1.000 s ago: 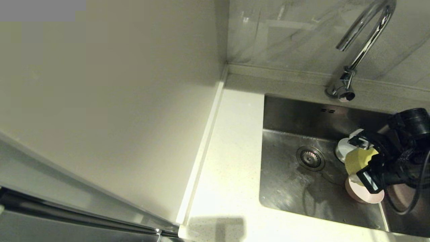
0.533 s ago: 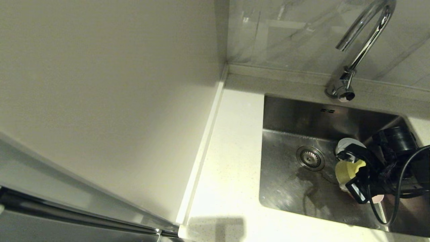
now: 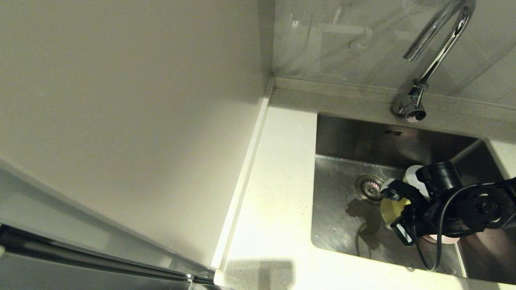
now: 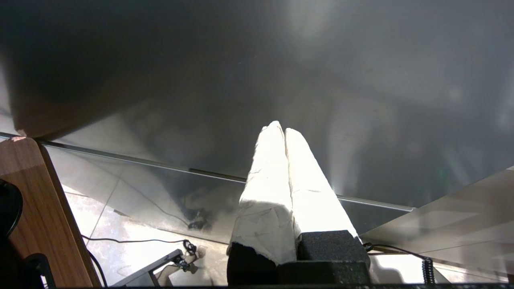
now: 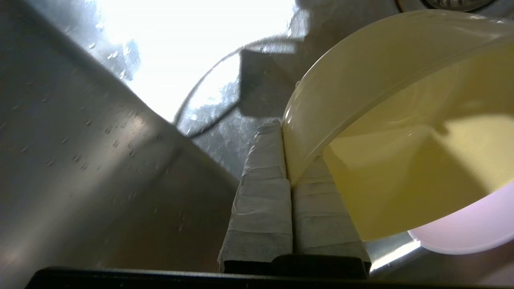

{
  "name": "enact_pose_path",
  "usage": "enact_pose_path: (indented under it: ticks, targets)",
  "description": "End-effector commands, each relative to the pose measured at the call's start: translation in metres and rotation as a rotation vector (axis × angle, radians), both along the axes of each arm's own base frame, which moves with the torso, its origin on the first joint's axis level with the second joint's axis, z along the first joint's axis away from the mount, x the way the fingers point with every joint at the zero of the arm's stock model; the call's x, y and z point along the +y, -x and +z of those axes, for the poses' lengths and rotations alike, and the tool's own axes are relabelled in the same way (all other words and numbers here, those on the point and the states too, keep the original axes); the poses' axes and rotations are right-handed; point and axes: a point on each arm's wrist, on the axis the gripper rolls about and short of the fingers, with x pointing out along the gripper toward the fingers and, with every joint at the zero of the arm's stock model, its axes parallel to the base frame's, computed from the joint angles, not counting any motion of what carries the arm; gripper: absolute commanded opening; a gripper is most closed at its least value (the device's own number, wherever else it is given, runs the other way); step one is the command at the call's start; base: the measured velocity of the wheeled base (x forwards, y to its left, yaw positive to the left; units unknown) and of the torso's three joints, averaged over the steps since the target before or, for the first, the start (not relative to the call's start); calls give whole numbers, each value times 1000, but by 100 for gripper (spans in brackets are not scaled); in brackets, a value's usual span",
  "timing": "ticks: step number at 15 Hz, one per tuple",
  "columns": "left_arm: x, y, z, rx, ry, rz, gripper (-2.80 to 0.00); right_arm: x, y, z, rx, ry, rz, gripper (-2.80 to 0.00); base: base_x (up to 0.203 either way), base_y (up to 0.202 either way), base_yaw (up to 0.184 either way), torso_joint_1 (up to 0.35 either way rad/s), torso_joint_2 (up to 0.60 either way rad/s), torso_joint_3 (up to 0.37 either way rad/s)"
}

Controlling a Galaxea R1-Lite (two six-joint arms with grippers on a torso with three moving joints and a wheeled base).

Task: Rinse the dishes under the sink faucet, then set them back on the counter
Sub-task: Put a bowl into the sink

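My right gripper (image 3: pixel 397 211) is down in the sink (image 3: pixel 342 237), shut on the rim of the yellow-green bowl (image 3: pixel 390 209), which hangs tilted just right of the drain (image 3: pixel 370 188). In the right wrist view the taped fingers (image 5: pixel 263 180) pinch the bowl's wall (image 5: pixel 401 132), one inside and one outside. The white bowl (image 3: pixel 410 175) sits behind the gripper. The pink bowl (image 3: pixel 441 240) peeks out under the arm and shows as the pink bowl's edge (image 5: pixel 470 228). No water runs from the faucet (image 3: pixel 437 48). My left gripper (image 4: pixel 281 130) is parked out of the head view, shut and empty.
The white speckled counter (image 3: pixel 278 189) runs along the sink's left side and front. A cream wall panel (image 3: pixel 129 121) stands left of it. The right arm's black cable (image 3: pixel 423 253) loops down near the middle of the sink's front edge.
My right gripper has carried the yellow-green bowl leftward and lower, from above the pink bowl toward the drain. The white and pink bowls have stayed put.
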Motion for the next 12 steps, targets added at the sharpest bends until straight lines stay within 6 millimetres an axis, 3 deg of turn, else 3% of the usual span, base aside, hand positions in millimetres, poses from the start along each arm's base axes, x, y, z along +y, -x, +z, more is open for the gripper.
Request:
enact_pose_path:
  ticks: [1,5,12]
  targets:
    - [0,0,-1,3,0,0,-280,1,-12,-18,41,4,5,-280,0,0,0,0,0,0]
    - [0,0,-1,3,0,0,-280,0,-37,-32,-4,28,-18,-280,0,0,0,0,0,0]
    - [0,0,-1,3,0,0,-280,-2,-46,-43,1,70,-51,-280,0,0,0,0,0,0]
